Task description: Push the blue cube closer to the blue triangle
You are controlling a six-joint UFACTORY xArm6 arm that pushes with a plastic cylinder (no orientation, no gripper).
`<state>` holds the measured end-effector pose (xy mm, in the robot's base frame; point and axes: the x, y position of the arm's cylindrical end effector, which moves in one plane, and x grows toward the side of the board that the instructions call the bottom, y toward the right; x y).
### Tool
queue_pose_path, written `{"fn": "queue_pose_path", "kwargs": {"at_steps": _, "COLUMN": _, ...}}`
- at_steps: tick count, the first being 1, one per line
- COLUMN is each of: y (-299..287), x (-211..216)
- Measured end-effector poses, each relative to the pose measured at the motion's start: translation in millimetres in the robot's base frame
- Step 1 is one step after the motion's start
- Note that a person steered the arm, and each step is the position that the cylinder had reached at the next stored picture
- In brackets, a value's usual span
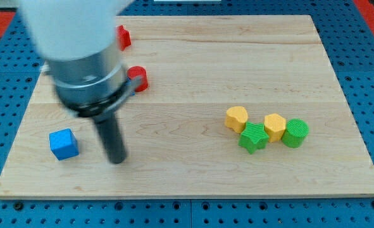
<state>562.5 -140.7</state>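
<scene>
Camera view, rig: I carry no claw, only a straight dark rod, so there is no wide, narrow or holding state to report.
Camera view, my tip (117, 159): it sits on the tabletop (193, 69) towards the view's lower left, beside the blue cube (64, 144), on the cube's right side and slightly lower. A gap about as wide as the cube shows between them; I judge no contact.
Camera view, blue cube: near the tabletop's left edge and not far from the bottom edge, sitting flat, turned a little askew.
Camera view, blue triangle: not visible. My arm's pale housing covers the view's upper left, so it may lie behind that; I cannot tell.
Camera view, red blocks: one red block (123, 37) at the view's top left and a second red block (138, 77) below it, both partly hidden by my arm; shapes unclear.
Camera view, right cluster: a yellow block (236, 118), a green star (254, 137), a second yellow block (274, 126) and a green block (295, 133), packed in a row, neighbours touching or nearly so, well apart from the cube.
Risk, direction: with the target unseen, any push is a guess.
Risk, edge: from my present side, a straight push sends the cube left, towards the nearby edge, and possibly off.
Risk, contact: an off-centre touch on the skewed cube would likely spin it or let it slip past my tip.
Risk, obstruction: a route upward passes close to the red blocks and may disturb them.
</scene>
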Motion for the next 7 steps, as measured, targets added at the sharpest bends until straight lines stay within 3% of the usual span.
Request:
{"fn": "queue_pose_path", "kwargs": {"at_steps": 1, "y": -59, "x": 8}}
{"fn": "queue_pose_path", "kwargs": {"at_steps": 2, "y": -76, "x": -14}}
{"fn": "queue_pose_path", "kwargs": {"at_steps": 7, "y": -76, "x": -138}}
